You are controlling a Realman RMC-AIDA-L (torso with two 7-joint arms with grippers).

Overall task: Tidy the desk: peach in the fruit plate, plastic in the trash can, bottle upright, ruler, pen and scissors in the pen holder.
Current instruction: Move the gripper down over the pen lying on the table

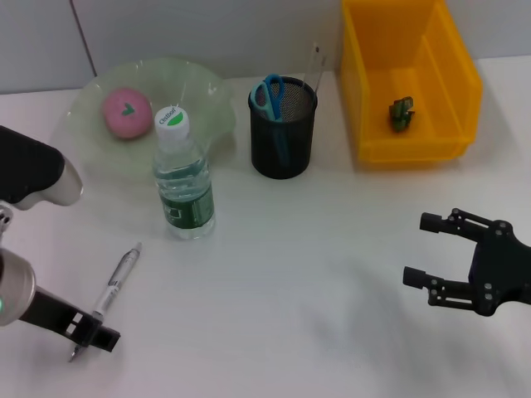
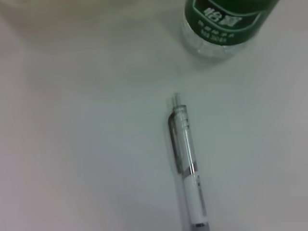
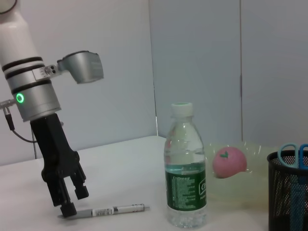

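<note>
A clear and white pen (image 1: 116, 286) lies flat on the white table, also shown in the left wrist view (image 2: 188, 166). My left gripper (image 1: 87, 336) is down at the pen's tip end, fingers wide apart on either side of it, as the right wrist view (image 3: 72, 202) shows. The water bottle (image 1: 184, 174) stands upright. A pink peach (image 1: 126, 112) lies in the green fruit plate (image 1: 203, 91). The black mesh pen holder (image 1: 283, 133) holds blue scissors (image 1: 268, 97) and a ruler (image 1: 314, 66). A green plastic piece (image 1: 402, 114) lies in the yellow bin (image 1: 465, 83). My right gripper (image 1: 419, 249) is open and empty at the right.
The bottle (image 2: 226, 24) stands just beyond the pen's clip end. The fruit plate, pen holder and yellow bin line the back of the table. A grey wall runs behind them.
</note>
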